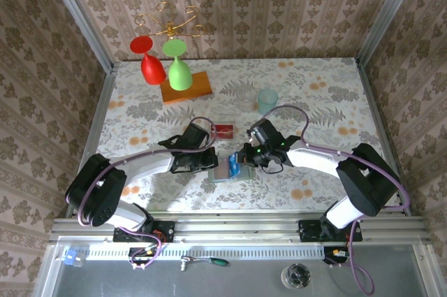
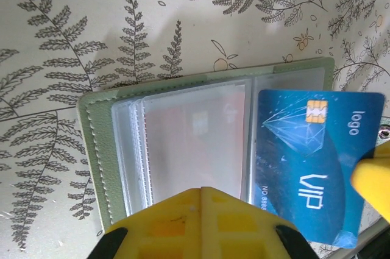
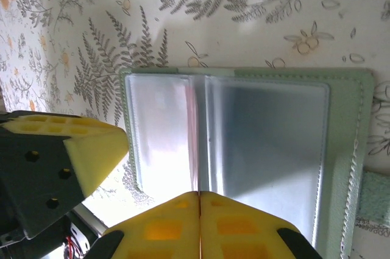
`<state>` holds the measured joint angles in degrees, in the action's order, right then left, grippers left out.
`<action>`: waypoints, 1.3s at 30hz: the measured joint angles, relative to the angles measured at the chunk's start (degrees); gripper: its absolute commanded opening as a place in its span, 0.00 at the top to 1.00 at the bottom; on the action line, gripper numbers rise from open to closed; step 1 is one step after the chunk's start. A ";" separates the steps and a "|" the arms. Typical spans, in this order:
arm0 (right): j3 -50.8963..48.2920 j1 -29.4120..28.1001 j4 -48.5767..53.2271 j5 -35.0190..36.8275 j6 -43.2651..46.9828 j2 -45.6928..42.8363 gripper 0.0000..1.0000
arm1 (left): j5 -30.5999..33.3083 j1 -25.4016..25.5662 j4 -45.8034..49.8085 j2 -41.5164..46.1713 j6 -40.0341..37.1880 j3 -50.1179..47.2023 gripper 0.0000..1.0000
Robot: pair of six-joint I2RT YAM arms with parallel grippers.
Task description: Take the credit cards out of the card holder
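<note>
Card holder [image 2: 97,149] open, closed left pincer [image 2: 201,191] at its edge, right pincer [image 3: 200,194] pinching overhanging blue card [image 2: 311,167].

Both arms bend inward; left tool [image 2: 201,193] and right tool [image 3: 200,198] closed.

The sage-green card holder [image 2: 97,149] is lying open on the fern-print tablecloth [image 2: 61,39]. The left gripper [image 2: 201,195], fingers pressed together, is over its left side. A blue VIP card [image 2: 317,155] is sticking out rightward, with a yellow foam pad [image 2: 372,177] touching its edge.
</note>
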<state>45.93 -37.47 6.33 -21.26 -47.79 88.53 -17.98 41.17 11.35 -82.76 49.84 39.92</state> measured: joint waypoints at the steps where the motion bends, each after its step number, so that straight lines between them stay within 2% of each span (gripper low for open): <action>1: 0.98 0.00 1.20 0.37 0.96 -0.02 0.91 | 0.02 -0.09 0.00 0.13 0.00 0.00 0.96; 8: 8.33 0.04 10.34 3.91 8.63 -0.04 0.91 | 0.35 -2.25 0.02 2.69 -0.15 0.00 0.96; 15: 18.01 0.17 19.87 6.14 21.14 2.73 0.90 | 0.55 -4.57 0.09 5.18 -0.20 -0.31 0.96; 27: 37.51 0.17 37.55 7.32 49.66 13.64 0.92 | 1.07 -7.89 2.62 11.89 -0.20 -3.15 0.95; 31: 42.97 0.17 42.49 6.56 59.71 16.72 0.94 | 0.87 -8.41 3.34 12.33 -0.22 -3.67 0.95; 34: 48.19 0.17 46.23 6.27 67.43 19.69 1.00 | 0.85 -8.66 3.39 12.39 -0.37 -3.67 0.95; 39: 55.69 0.17 50.84 6.99 78.07 24.11 1.00 | 0.87 -8.70 3.45 12.44 -0.59 -3.67 0.95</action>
<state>101.62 -37.30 57.17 -14.26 30.28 112.64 -17.10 32.47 14.81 -70.32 49.25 36.25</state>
